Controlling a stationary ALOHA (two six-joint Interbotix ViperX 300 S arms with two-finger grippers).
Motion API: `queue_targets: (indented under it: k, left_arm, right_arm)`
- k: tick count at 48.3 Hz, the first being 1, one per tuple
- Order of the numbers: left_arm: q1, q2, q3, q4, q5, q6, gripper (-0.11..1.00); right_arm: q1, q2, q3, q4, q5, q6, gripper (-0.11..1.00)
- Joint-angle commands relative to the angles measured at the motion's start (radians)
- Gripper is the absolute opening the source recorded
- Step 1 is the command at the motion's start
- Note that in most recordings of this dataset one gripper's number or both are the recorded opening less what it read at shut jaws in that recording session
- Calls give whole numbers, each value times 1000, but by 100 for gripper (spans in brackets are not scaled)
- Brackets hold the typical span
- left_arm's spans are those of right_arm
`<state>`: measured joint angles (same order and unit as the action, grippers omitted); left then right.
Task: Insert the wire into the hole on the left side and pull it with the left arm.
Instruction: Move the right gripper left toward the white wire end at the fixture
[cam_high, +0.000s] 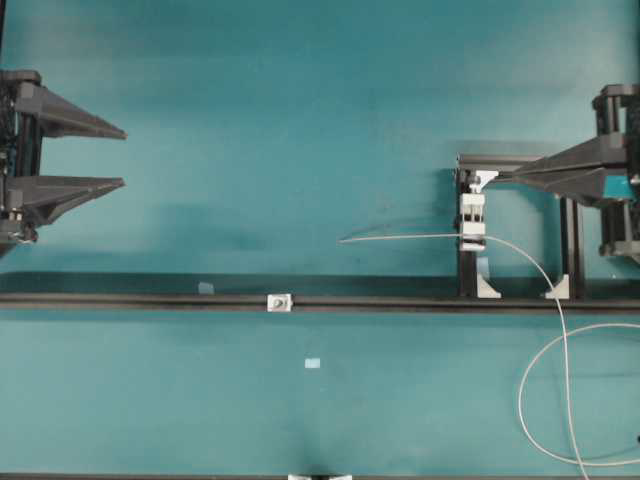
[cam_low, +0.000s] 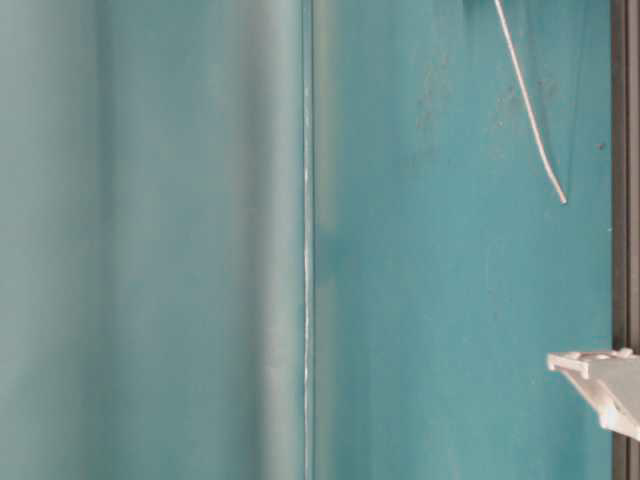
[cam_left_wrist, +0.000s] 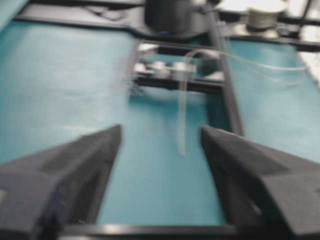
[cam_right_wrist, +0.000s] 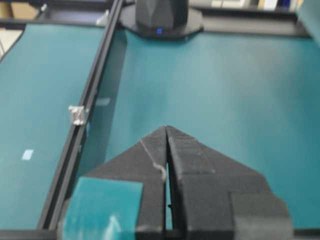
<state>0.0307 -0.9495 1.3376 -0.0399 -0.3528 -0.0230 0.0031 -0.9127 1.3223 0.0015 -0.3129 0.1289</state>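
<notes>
Overhead: the wire (cam_high: 400, 238) sits clamped in a small white holder (cam_high: 472, 222) on a black stand (cam_high: 520, 230), its straight tip jutting out toward the left side while the slack drops behind the holder into a loose loop on the teal worktop (cam_high: 300, 100). The hole (cam_high: 279, 301) is in a tiny block on the long black rail (cam_high: 140, 299), below and left of the tip. The left gripper (cam_high: 122, 156) has its jaws apart and empty; the right gripper (cam_high: 500, 176) is pressed together beside the holder, holding nothing that I can make out.

Table level: only the thin tip (cam_low: 530, 110) shows, hanging free.

Left wrist: the tip points toward the spread fingers (cam_left_wrist: 80, 165).

Right wrist: fingers (cam_right_wrist: 150, 150) together, block ahead.

The wire looks light, thin, floppy; best pinched just behind the stiff tip.
</notes>
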Motion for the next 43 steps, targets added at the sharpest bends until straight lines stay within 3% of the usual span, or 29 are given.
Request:
queue_targets:
  k: [1, 14, 19, 27, 43]
  left_arm:
    - [14, 17, 2, 0, -37, 2, 26]
    - [14, 52, 8, -2, -38, -3, 36]
    - [14, 91, 6, -2, -46, -5, 47]
    - [14, 161, 8, -2, -95, -5, 65]
    - [14, 255, 25, -2, -153, -5, 68]
  right_arm:
    - [-2, 25, -18, 0, -6, 26, 2]
    - [-2, 35, -12, 0, -11, 35, 6]
    - [-2, 38, -11, 0, -12, 35, 29]
    - [-2, 69, -11, 0, -17, 40, 76]
    - [-2, 218, -37, 0, -60, 69, 75]
